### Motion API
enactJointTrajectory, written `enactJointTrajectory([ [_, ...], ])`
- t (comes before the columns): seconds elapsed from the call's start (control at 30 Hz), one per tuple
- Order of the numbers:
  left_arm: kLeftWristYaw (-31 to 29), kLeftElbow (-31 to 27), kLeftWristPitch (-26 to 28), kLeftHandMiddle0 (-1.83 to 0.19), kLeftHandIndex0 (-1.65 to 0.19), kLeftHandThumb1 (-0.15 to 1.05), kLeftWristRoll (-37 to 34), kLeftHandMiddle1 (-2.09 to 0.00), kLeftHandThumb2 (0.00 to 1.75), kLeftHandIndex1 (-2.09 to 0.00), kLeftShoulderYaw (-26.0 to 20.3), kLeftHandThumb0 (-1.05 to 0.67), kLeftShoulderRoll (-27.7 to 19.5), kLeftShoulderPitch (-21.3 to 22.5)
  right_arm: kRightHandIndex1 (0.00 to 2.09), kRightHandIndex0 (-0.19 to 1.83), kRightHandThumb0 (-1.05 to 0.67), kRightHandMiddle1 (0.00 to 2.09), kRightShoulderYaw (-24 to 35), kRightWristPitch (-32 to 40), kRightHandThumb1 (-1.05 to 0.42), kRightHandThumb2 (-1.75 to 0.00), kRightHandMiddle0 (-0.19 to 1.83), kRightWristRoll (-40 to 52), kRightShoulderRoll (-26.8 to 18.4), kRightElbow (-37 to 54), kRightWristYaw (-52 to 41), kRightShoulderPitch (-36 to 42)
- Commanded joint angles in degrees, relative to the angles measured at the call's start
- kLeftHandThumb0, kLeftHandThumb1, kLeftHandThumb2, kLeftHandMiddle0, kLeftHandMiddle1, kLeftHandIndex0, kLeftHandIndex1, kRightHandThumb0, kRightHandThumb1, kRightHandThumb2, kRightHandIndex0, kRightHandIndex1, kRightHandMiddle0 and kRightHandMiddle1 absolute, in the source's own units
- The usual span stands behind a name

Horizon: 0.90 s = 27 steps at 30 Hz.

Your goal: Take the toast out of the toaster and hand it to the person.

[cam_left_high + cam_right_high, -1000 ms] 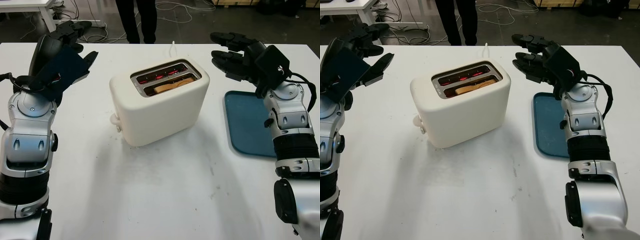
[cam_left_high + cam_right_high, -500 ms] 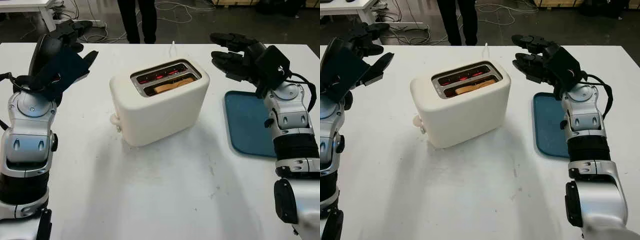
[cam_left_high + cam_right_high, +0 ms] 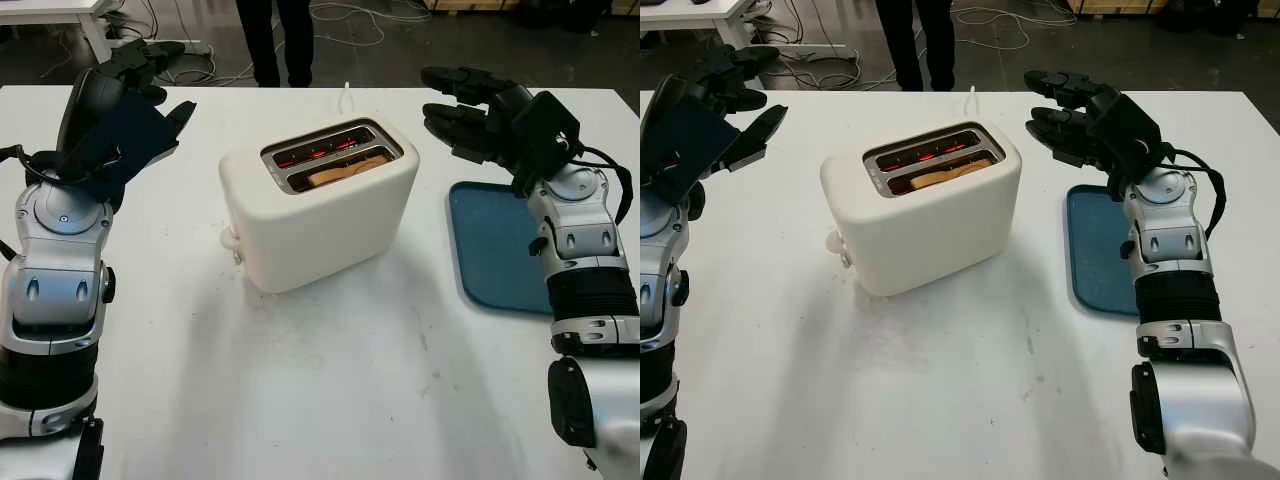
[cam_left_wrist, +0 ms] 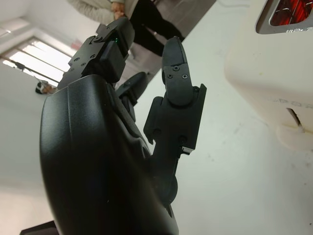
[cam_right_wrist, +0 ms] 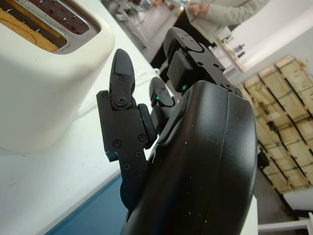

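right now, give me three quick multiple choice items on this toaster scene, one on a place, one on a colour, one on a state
1. Where is the toast?
A. on the tray
B. in the toaster's near slot
C. in the right hand

2. What colour is the tray?
A. blue
B. red
C. yellow

3. What does the left hand hold?
A. the toast
B. a cable
C. nothing

Answers: 1 B, the slice sits in the near slot of the toaster. 2 A, the tray beside the toaster is blue. 3 C, the left hand is open above the table.

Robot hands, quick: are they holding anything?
Left hand: open, holding nothing, left of the toaster.
Right hand: open, holding nothing, right of it.
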<state>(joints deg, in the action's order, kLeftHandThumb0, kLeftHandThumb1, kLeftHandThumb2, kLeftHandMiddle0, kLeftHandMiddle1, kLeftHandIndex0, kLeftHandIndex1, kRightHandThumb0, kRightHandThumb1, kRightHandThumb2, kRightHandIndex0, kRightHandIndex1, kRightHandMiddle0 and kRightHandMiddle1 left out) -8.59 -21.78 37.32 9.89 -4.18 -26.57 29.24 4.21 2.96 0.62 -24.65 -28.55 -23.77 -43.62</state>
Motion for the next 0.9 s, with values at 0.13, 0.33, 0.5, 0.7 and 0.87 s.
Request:
enactJointTrajectory([
  [0.13,-0.51,0.22,-1.17,-0.01,-0.34,0.92,0.72,-1.02,0.45,-0.29,0.08,-0.36,-0.99,-0.03,0.01,0.51,-0.35,0.0,0.09,-1.26,-0.92,-0.29,0.5,0.33,-0.42,0.14,-0.22,-1.13],
  [0.33,-0.39,0.09,-0.75,0.0,-0.31,0.92,0.4,-0.99,0.45,-0.29,-0.04,-0.35,-0.75,0.11,0.02,0.52,-0.37,0.01,-0.08,-1.24,-0.92,-0.28,0.51,0.0,-0.43,0.03,0.02,-1.23],
  [0.5,-0.39,0.2,-0.45,0.0,-0.31,0.92,0.35,-0.99,0.45,-0.3,-0.03,-0.35,-0.69,0.36,0.01,0.52,-0.35,0.01,0.15,-0.68,-0.92,-0.28,0.51,0.34,-0.3,0.7,0.06,-1.05],
  [0.7,-0.48,0.31,-0.8,0.0,-0.31,0.92,0.2,-0.99,0.45,-0.31,-0.05,-0.35,-0.72,0.37,0.02,0.52,-0.36,0.01,0.09,-1.06,-0.92,-0.28,0.51,0.31,-0.27,0.11,-0.06,-1.24],
  [0.87,-0.3,0.41,-1.03,0.0,-0.3,0.92,0.11,-1.0,0.44,-0.32,-0.21,-0.36,-0.54,0.24,0.01,0.52,-0.34,0.0,0.06,-0.54,-0.92,-0.29,0.51,0.32,-0.25,0.77,-0.01,-1.1],
])
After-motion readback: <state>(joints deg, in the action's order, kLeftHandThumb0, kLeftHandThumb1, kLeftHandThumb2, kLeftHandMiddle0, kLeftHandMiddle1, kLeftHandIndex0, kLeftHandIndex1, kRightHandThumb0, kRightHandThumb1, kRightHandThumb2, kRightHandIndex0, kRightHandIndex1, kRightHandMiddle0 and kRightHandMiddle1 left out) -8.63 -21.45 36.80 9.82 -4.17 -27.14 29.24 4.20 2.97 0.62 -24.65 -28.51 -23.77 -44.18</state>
